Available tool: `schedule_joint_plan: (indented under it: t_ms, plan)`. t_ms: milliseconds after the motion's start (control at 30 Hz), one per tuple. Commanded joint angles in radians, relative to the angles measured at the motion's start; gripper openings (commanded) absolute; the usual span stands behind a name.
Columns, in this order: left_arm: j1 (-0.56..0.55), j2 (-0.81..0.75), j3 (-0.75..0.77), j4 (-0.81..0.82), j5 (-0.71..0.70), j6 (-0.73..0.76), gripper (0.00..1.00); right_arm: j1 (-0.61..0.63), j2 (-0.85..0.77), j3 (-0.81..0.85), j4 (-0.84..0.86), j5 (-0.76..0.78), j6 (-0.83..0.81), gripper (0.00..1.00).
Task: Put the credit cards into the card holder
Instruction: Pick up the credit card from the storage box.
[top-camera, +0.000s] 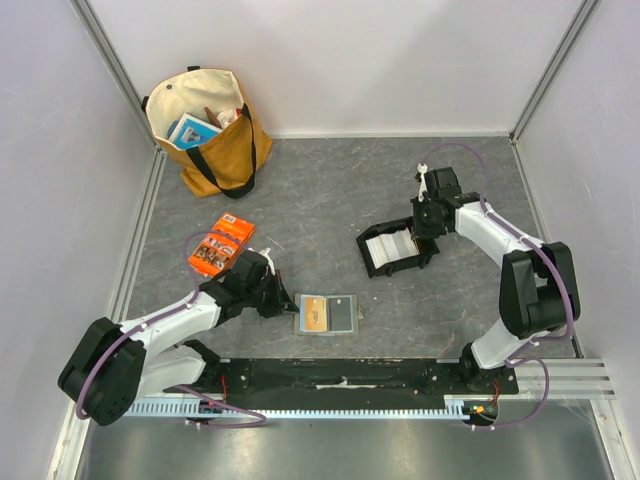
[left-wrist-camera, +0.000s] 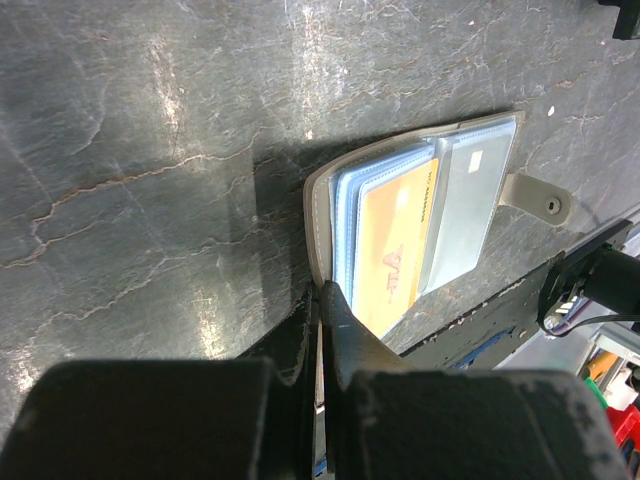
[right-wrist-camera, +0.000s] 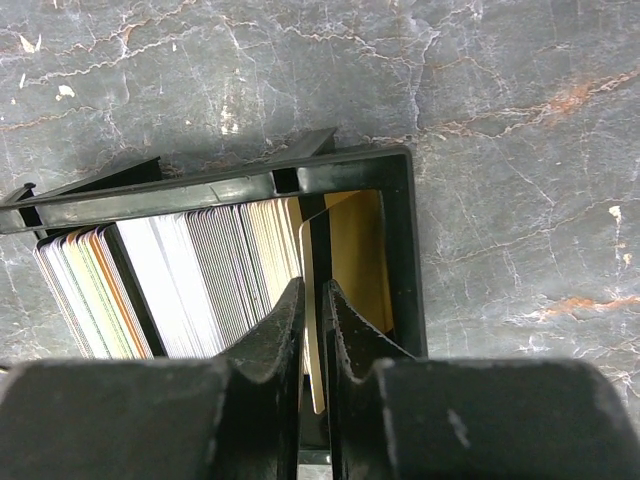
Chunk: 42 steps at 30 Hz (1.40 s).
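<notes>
Risk: your right gripper (right-wrist-camera: 312, 290), clamped on one tan card (right-wrist-camera: 313, 378) at the right end of the black tray (right-wrist-camera: 400, 250), may drag neighbouring cards (right-wrist-camera: 200, 270) up with it; your left gripper (left-wrist-camera: 326, 300), fingers together against the card holder (left-wrist-camera: 475, 190) at lower centre of the overhead view, may nudge it askew. Count: one holder, open, one orange card (left-wrist-camera: 390, 240) sleeved; one tray; one orange packet (top-camera: 220, 245); one tote bag (top-camera: 205, 130), upper left; stacked cards beyond counting.
</notes>
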Motion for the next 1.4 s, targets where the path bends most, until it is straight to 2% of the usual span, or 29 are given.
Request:
schedule_joint_plan:
  t_ms: [0, 200, 333, 533, 800, 900, 1033, 1167, 1233, 1300, 1367]
  plan:
    - [-0.003, 0.002, 0.02, 0.031, 0.017, 0.041, 0.02, -0.014, -0.046, 0.019, -0.013, -0.044, 0.0, 0.14]
    - [-0.002, -0.005, 0.014, 0.028, 0.014, 0.04, 0.02, -0.02, -0.068, 0.034, -0.017, 0.034, 0.008, 0.05]
    - [-0.003, -0.004, 0.016, 0.029, 0.014, 0.04, 0.02, -0.012, -0.051, 0.043, -0.028, 0.062, 0.014, 0.03]
    - [-0.003, 0.002, 0.016, 0.037, 0.017, 0.04, 0.02, 0.058, -0.01, 0.042, -0.044, 0.199, 0.005, 0.03]
    - [-0.002, 0.007, 0.017, 0.038, 0.019, 0.041, 0.02, 0.108, 0.03, 0.034, -0.045, 0.338, 0.003, 0.06]
    - [-0.003, 0.008, 0.016, 0.04, 0.02, 0.041, 0.02, 0.129, 0.038, 0.034, -0.045, 0.388, 0.005, 0.11]
    - [-0.003, 0.01, 0.017, 0.04, 0.02, 0.041, 0.02, 0.144, 0.055, 0.032, -0.045, 0.394, 0.003, 0.17]
    - [-0.003, 0.013, 0.019, 0.04, 0.022, 0.043, 0.02, 0.149, 0.064, 0.029, -0.044, 0.401, 0.008, 0.16]
    - [-0.002, 0.013, 0.019, 0.04, 0.022, 0.043, 0.02, 0.149, 0.059, 0.031, -0.041, 0.414, 0.011, 0.12]
    - [-0.002, 0.011, 0.019, 0.04, 0.023, 0.043, 0.02, 0.148, 0.043, 0.035, -0.042, 0.425, 0.011, 0.02]
    - [-0.002, 0.01, 0.02, 0.038, 0.023, 0.044, 0.02, 0.148, 0.012, 0.051, -0.057, 0.43, 0.007, 0.0]
